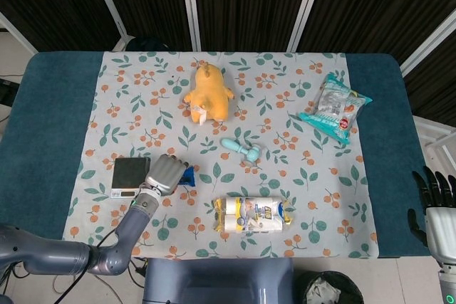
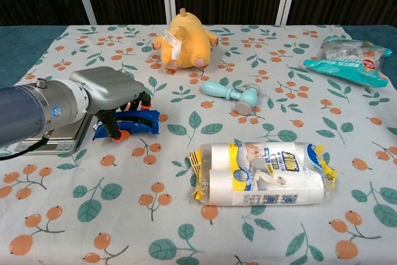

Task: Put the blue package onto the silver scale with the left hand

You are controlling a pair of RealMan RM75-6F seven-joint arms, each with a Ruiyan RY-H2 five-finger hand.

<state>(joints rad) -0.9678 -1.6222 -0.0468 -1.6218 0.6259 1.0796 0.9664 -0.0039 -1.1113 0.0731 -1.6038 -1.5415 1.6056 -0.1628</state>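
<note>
The blue package [image 2: 127,125] is thin and slick-looking, so the likeliest failure is that it slides out of a shallow pinch on the way up, or gets pushed along the cloth rather than lifted. It lies near the front left of the tabletop, just beside the silver scale [image 1: 130,176], whose edge the package could also catch on a low carry. The left hand [image 2: 108,94] is palm down over the package, its orange-tipped fingers [image 2: 122,134] curled down onto it from both sides, apparently clamping it against the cloth. The right hand [image 1: 433,204] hangs off the front right corner, fingers apart, holding nothing
</note>
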